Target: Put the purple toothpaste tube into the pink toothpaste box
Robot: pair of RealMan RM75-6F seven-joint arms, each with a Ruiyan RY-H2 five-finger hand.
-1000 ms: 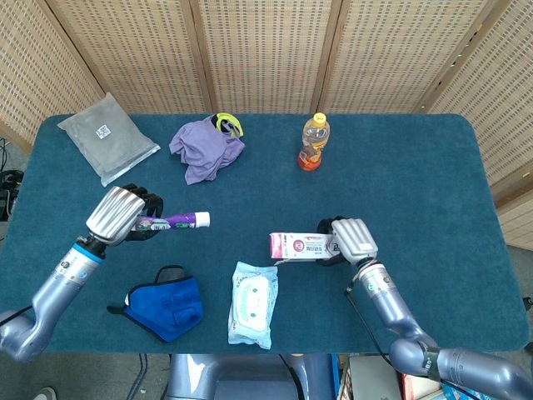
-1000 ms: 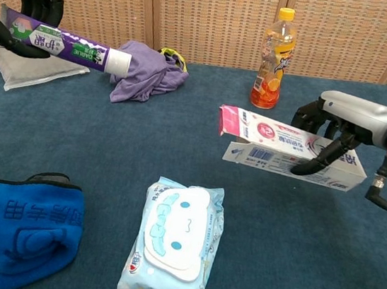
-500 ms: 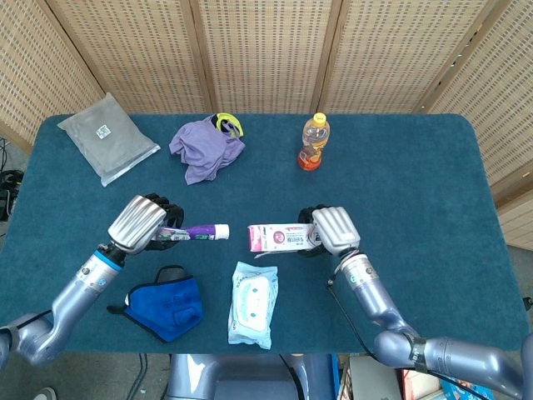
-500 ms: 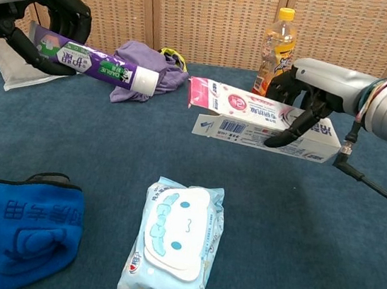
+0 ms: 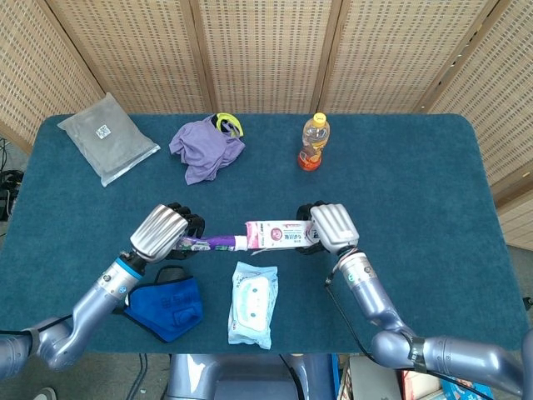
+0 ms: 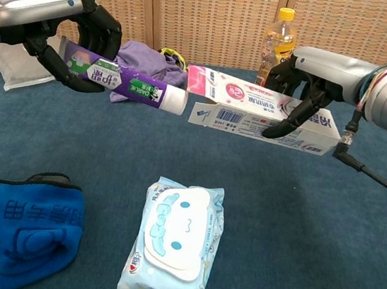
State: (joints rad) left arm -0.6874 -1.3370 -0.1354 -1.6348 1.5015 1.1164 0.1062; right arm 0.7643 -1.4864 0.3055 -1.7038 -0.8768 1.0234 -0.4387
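Over blue-carpeted bench (image 5: 433, 217), left hand (image 6: 76, 33) fingers clamp soft purple plastic toothpaste tube (image 6: 127, 82) near its tail; right hand (image 6: 309, 78) clamps light, crushable pink cardboard box (image 6: 255, 110), cap at its mouth.

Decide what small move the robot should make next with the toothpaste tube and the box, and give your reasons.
Probably ease the left robot hand rightward, sliding the purple toothpaste tube cap-first into the pink toothpaste box. The white cap sits just at the box's open flap end, roughly in line, and the right robot hand holds the box off the table.
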